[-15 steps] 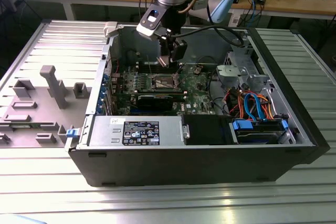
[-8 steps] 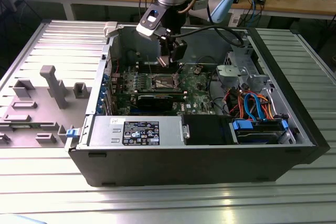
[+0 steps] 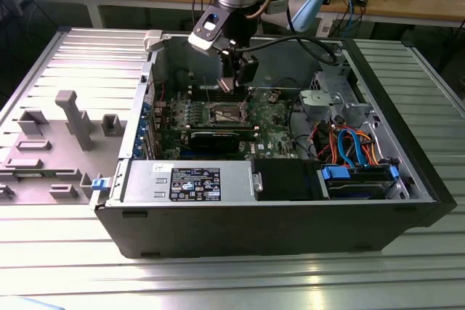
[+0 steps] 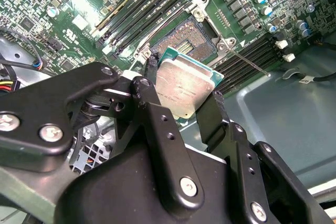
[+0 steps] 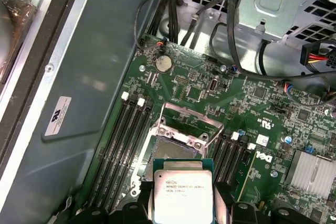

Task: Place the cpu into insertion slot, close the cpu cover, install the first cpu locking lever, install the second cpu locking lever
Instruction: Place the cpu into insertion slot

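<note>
Cpu: the cpu (image 4: pixel 185 88) is held tilted, just above the socket and clear of it, with its silver-grey top shown in both wrist views.
Jaws: the jaws are clamped on the cpu, and a black finger (image 4: pixel 157 114) is pressed against each of two opposite edges.
Insertion slot: the insertion slot (image 5: pixel 176 148) is left uncovered just beyond the held chip, so that its brownish-gold centre is exposed.
Cpu cover: the cpu cover (image 5: pixel 191 114) is swung up off the slot and is seen as a thin silver frame at its far edge.
Memory slots: long black memory slots (image 5: pixel 118 145) are set in rows on both sides of the socket.
Circuit board: the socket is ringed by the green circuit board (image 5: pixel 210 85).
Computer case: the computer case (image 3: pixel 276 230) is laid on its side with the panel off, and the arm is lowered into it.
Tabletop: the case is carried by a ribbed metal tabletop (image 3: pixel 218 281), and a grey fixture (image 3: pixel 73 117) is set at the exterior view's left.
</note>
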Robot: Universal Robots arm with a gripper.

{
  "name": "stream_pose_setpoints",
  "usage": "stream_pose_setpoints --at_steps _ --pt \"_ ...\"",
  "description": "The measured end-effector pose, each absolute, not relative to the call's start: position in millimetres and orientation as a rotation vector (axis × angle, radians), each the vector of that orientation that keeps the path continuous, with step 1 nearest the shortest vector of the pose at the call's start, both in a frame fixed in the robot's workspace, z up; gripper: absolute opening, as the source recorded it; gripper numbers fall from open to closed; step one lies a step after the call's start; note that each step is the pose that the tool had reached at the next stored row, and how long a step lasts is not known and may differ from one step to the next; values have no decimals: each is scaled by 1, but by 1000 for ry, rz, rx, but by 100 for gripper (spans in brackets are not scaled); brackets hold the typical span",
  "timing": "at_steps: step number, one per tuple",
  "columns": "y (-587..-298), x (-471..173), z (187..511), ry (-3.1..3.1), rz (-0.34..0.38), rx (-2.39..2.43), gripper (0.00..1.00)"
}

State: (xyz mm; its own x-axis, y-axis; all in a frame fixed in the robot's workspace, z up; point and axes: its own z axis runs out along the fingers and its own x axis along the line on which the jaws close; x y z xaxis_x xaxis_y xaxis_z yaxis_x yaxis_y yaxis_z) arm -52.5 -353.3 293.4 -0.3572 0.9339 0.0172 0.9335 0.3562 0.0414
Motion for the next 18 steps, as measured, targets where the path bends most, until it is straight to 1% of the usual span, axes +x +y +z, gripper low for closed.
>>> stream_pose_setpoints --at_steps 18 --pt "-353 -53 293 2560 69 1802 55"
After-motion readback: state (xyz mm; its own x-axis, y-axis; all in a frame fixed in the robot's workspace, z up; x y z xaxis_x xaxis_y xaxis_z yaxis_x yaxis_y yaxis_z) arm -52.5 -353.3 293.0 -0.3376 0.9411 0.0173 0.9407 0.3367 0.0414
